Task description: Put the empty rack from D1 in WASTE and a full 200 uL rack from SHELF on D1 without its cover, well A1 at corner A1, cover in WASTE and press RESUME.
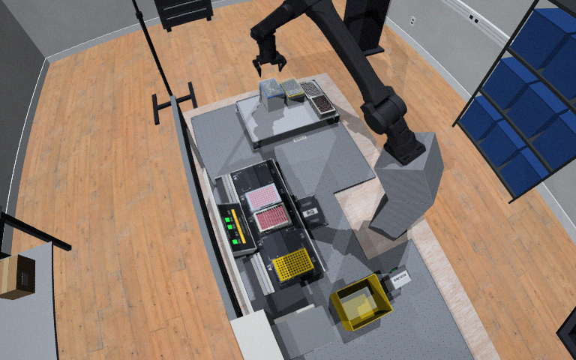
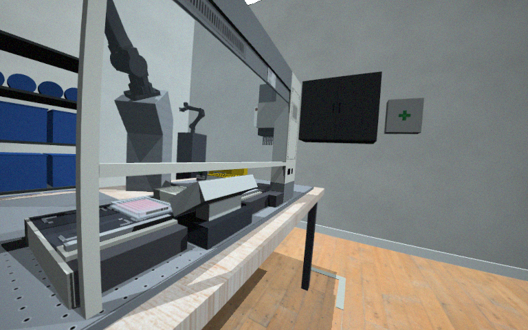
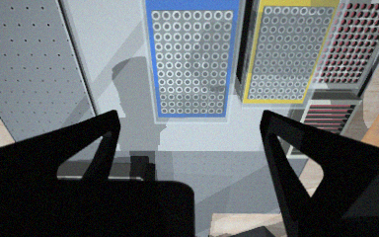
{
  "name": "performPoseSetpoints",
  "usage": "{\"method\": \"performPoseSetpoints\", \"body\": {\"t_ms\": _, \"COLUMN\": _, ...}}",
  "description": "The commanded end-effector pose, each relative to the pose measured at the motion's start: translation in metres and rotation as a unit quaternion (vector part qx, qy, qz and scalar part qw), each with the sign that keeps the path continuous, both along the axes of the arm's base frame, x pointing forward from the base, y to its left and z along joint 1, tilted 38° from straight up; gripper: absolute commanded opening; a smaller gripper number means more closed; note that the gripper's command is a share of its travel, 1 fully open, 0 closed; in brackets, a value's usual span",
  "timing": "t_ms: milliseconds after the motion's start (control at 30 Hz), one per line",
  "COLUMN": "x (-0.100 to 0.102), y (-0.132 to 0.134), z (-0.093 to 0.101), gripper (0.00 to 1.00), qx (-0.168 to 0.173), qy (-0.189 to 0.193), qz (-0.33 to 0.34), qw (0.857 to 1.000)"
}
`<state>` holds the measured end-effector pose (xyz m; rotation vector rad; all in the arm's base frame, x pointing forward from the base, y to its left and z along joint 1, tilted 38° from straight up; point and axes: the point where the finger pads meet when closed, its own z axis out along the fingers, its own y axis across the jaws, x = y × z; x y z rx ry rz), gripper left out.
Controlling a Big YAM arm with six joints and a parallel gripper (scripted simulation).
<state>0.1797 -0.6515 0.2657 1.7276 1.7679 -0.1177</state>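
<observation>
My gripper [image 1: 268, 64] [image 3: 189, 118] is open and empty. It hangs above the near end of a blue tip rack [image 1: 270, 90] [image 3: 191, 64] on the shelf unit [image 1: 282, 124]. A yellow tip rack [image 1: 292, 87] [image 3: 286, 51] stands right beside the blue one, and both show rings of tips. Another yellow rack [image 1: 292, 264] [image 2: 227, 174] sits on the deck at the end nearest the yellow waste bin [image 1: 352, 285]. The key box [image 1: 399, 278] stands beside the bin.
Two dark red plates [image 1: 318, 97] [image 3: 347, 44] lie on the shelf unit beside the yellow rack. A pink labware piece [image 1: 263, 196] [image 2: 139, 206] and a red one [image 1: 271, 217] sit mid-deck. The spare nest RG [image 1: 311, 208] is beside the deck. The arm's grey pedestal [image 1: 407, 182] stands to the right.
</observation>
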Motion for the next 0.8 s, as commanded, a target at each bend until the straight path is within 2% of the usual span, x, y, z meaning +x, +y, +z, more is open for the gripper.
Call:
{"method": "performPoseSetpoints", "body": {"t_ms": 0, "x": -0.017, "y": 0.008, "z": 0.033, "gripper": 1.0, "qx": -0.017, "qy": 0.001, "qz": -0.003, "qw": 1.0}}
{"method": "performPoseSetpoints", "body": {"t_ms": 167, "x": -0.021, "y": 0.013, "z": 0.042, "gripper": 1.0, "qx": -0.019, "qy": 0.001, "qz": -0.003, "qw": 1.0}}
{"method": "performPoseSetpoints", "body": {"t_ms": 200, "x": -0.018, "y": 0.007, "z": 0.014, "gripper": 1.0, "qx": 0.005, "qy": 0.005, "qz": -0.001, "qw": 1.0}}
{"method": "performPoseSetpoints", "body": {"t_ms": 267, "x": -0.024, "y": 0.017, "z": 0.05, "gripper": 1.0, "qx": -0.019, "qy": 0.001, "qz": -0.003, "qw": 1.0}}
{"method": "performPoseSetpoints", "body": {"t_ms": 333, "x": -0.026, "y": 0.019, "z": 0.064, "gripper": 1.0, "qx": -0.028, "qy": -0.001, "qz": -0.003, "qw": 1.0}}
{"method": "performPoseSetpoints", "body": {"t_ms": 500, "x": -0.032, "y": 0.024, "z": 0.091, "gripper": 1.0, "qx": -0.041, "qy": -0.003, "qz": -0.003, "qw": 0.999}}
{"method": "performPoseSetpoints", "body": {"t_ms": 600, "x": -0.036, "y": 0.029, "z": 0.099, "gripper": 1.0, "qx": -0.042, "qy": -0.003, "qz": -0.003, "qw": 0.999}}
{"method": "performPoseSetpoints", "body": {"t_ms": 633, "x": -0.036, "y": 0.029, "z": 0.099, "gripper": 1.0, "qx": -0.042, "qy": -0.002, "qz": -0.003, "qw": 0.999}}
{"method": "performPoseSetpoints", "body": {"t_ms": 667, "x": -0.035, "y": 0.024, "z": 0.073, "gripper": 1.0, "qx": -0.019, "qy": 0.001, "qz": -0.003, "qw": 1.0}}
{"method": "performPoseSetpoints", "body": {"t_ms": 733, "x": -0.035, "y": 0.024, "z": 0.073, "gripper": 1.0, "qx": -0.019, "qy": 0.001, "qz": -0.003, "qw": 1.0}}
{"method": "performPoseSetpoints", "body": {"t_ms": 767, "x": -0.023, "y": 0.031, "z": 0.042, "gripper": 1.0, "qx": 0.008, "qy": 0.006, "qz": 0.007, "qw": 1.0}}
